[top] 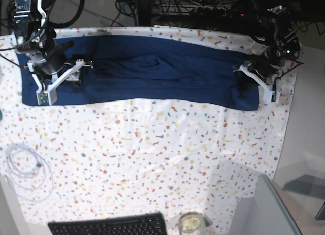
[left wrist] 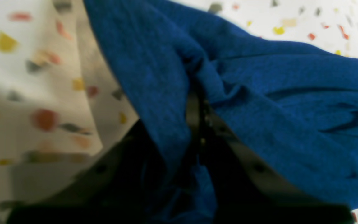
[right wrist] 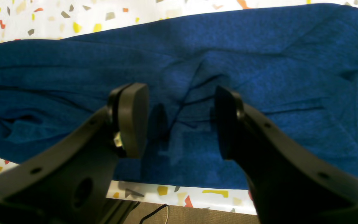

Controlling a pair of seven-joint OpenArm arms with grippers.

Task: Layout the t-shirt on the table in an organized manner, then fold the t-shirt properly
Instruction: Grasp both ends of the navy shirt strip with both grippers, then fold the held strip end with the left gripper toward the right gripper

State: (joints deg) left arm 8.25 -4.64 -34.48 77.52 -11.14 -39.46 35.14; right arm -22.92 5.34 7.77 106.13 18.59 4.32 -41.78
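The navy t-shirt (top: 152,72) lies as a long folded strip across the far side of the speckled table (top: 152,159). At the strip's right end, my left gripper (top: 237,70) is shut on a bunched fold. In the left wrist view the cloth (left wrist: 291,109) is pinched between the dark fingers (left wrist: 194,115), and the table (left wrist: 26,93) shows behind it. My right gripper (top: 85,67) is over the strip's left part. In the right wrist view it (right wrist: 180,121) stands open just above the wrinkled fabric (right wrist: 197,46), with nothing between its pads (right wrist: 132,118).
A black keyboard (top: 109,226) and a glass jar (top: 190,224) sit at the near edge. A coiled white cable (top: 25,169) lies at the left. A grey bin (top: 274,209) stands at the near right corner. Cables and equipment crowd the far edge.
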